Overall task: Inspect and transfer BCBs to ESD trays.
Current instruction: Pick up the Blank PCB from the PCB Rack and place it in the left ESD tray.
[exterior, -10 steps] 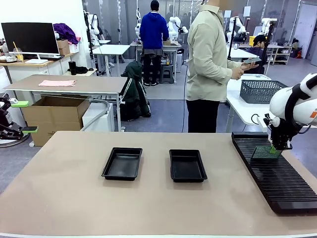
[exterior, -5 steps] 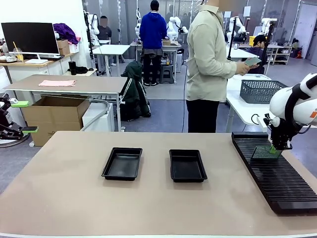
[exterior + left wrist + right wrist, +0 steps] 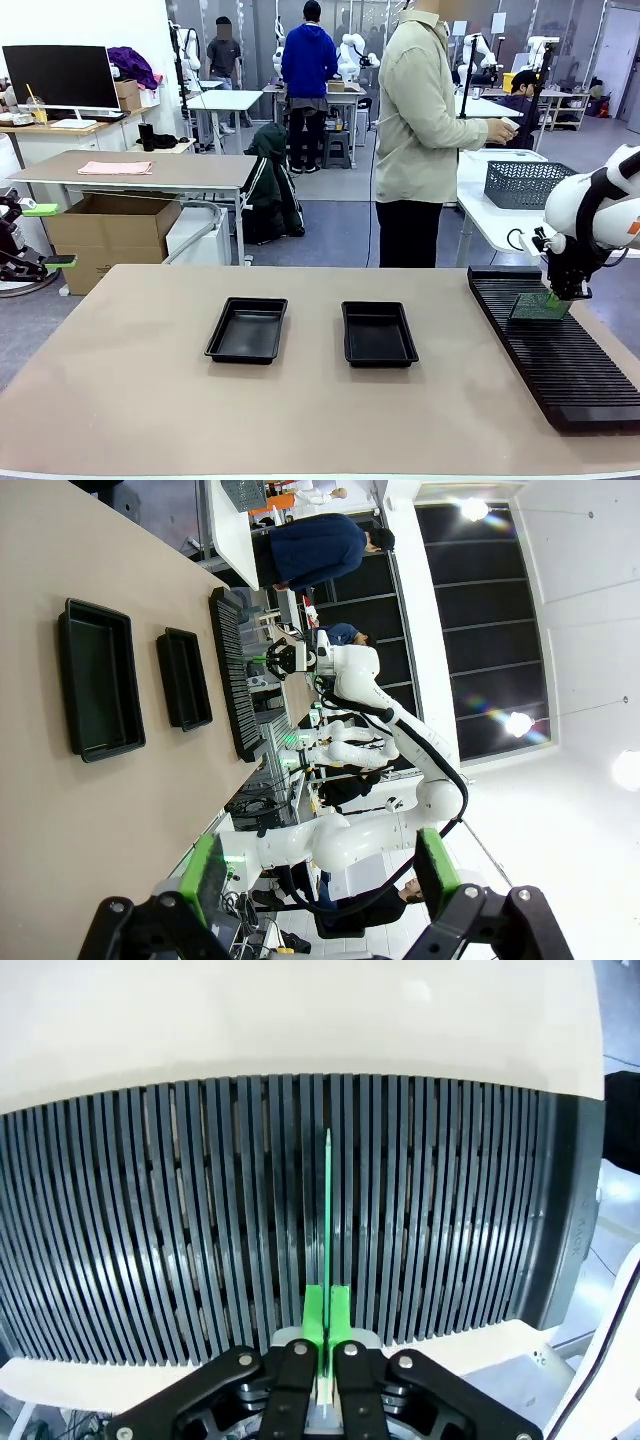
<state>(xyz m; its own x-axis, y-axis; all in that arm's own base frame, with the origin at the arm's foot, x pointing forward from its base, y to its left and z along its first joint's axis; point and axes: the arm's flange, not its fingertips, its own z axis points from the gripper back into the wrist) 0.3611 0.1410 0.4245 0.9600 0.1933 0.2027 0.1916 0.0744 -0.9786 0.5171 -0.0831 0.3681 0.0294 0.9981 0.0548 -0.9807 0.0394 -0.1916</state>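
Observation:
My right gripper [image 3: 553,297] is shut on the top edge of a pale green BCB [image 3: 538,306], held upright over the far end of the black slotted rack [image 3: 550,350]. In the right wrist view the BCB [image 3: 328,1210] shows edge-on as a thin green line between the shut fingers [image 3: 314,1312], its lower edge at the rack's slots [image 3: 150,1220]. Two empty black ESD trays [image 3: 247,329] [image 3: 379,333] lie side by side mid-table. My left gripper [image 3: 50,236] hangs open off the table's left end; its wrist view has green pads [image 3: 205,880] wide apart and both ESD trays [image 3: 98,678] [image 3: 184,677] far off.
A person [image 3: 420,130] stands beyond the far edge, turned to a side table with a grey basket [image 3: 525,183]. A cardboard box [image 3: 105,232] sits on the floor at far left. Bare tabletop [image 3: 300,420] runs in front of the trays.
My right gripper still holds the BCB at the rack's slots. The person has tilted the thing held in the hand. My left arm has not moved.

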